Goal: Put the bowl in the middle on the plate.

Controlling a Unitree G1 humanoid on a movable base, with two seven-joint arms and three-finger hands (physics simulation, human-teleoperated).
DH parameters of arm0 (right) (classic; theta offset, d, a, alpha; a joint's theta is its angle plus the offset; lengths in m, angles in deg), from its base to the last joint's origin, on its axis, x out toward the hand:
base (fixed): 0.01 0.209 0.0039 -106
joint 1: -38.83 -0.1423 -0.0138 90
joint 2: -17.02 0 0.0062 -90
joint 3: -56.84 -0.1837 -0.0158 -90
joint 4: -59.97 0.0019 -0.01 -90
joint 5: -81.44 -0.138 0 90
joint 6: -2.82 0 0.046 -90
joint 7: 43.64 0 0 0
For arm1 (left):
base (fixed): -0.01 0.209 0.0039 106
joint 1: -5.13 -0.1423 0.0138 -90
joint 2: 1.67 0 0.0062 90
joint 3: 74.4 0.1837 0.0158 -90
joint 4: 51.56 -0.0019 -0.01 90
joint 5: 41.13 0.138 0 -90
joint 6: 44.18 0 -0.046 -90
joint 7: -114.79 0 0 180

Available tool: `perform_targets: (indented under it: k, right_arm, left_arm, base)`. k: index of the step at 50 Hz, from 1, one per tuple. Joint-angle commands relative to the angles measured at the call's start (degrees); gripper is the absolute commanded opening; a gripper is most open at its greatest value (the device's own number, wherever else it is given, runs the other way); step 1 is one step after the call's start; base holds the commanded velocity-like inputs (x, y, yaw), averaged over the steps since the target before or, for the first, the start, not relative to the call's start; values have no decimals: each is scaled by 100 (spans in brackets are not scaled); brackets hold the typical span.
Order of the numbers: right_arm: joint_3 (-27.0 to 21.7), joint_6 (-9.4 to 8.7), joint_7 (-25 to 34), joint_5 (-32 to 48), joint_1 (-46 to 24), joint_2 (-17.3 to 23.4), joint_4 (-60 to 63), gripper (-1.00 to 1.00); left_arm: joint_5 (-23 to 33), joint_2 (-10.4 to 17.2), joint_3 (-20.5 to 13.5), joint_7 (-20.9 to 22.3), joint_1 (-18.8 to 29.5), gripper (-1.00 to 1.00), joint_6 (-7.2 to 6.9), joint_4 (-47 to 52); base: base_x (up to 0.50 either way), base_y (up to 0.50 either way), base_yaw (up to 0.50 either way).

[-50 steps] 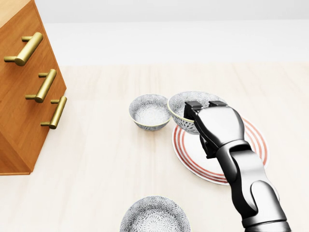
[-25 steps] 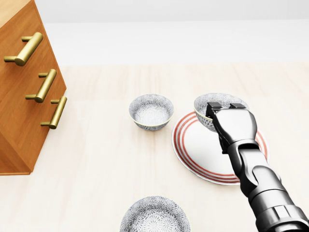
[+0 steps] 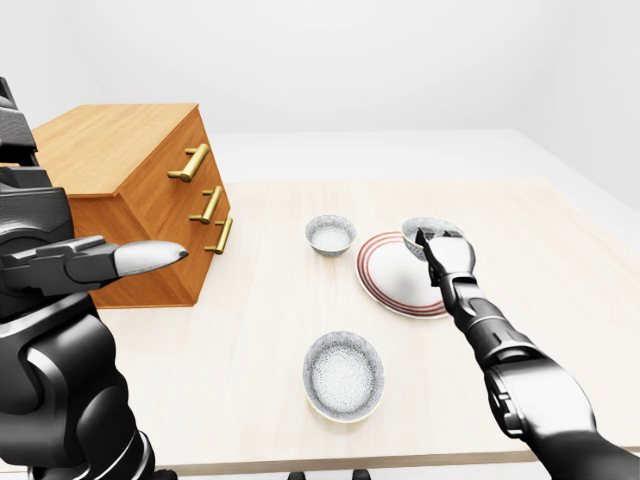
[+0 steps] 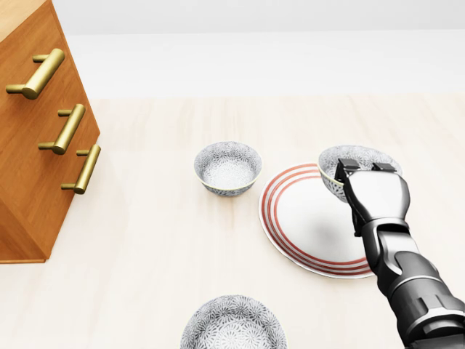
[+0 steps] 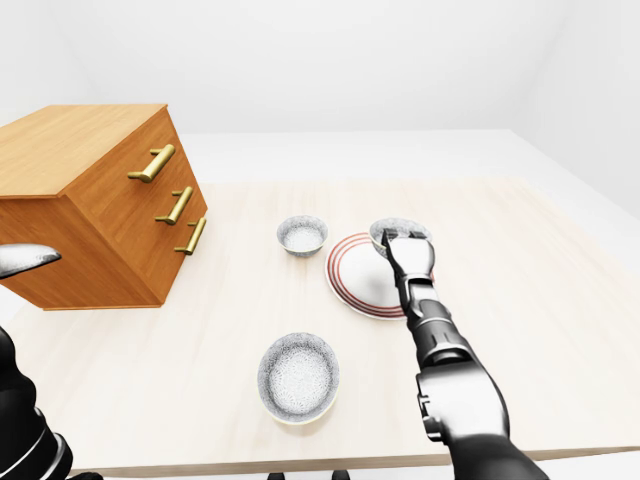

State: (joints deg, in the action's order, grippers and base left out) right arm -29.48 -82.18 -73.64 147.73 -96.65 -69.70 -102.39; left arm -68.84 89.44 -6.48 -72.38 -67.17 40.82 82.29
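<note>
My right hand (image 4: pixel 368 177) is shut on the near rim of a grey patterned bowl (image 4: pixel 357 158). It holds the bowl over the upper right edge of the white plate (image 4: pixel 301 218) with red rings. A soft shadow lies on the plate under the bowl, so the bowl hangs a little above it. A second patterned bowl (image 4: pixel 227 168) rests on the table left of the plate. A third, wider bowl (image 4: pixel 232 325) sits at the bottom of the head view. My left hand (image 3: pixel 130 259) is raised at the far left of the left-eye view, fingers stretched out and empty.
A wooden drawer chest (image 4: pixel 36 145) with brass handles (image 4: pixel 70 128) stands at the left of the pale wood table (image 4: pixel 145 240). The table's far edge (image 4: pixel 254 98) runs across the upper part of the head view.
My right hand has carried the bowl rightward, from beside the left bowl across the plate to its upper right edge. The other bowls and the plate have not moved.
</note>
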Motion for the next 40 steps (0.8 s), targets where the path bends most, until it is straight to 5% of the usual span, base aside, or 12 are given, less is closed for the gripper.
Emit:
perform_targets:
  k: [1, 40]
  right_arm:
    - [-32, 0, 0, -30, -154, 77, -283, -100]
    - [11, 0, 0, 416, -123, -298, -571, -100]
  left_arm:
    - [-4, -8, -6, -1, -1, 100, 0, 12]
    - [-40, -6, -14, -16, 3, 100, 0, -9]
  base:
    - [0, 0, 0]
    - [0, 0, 0]
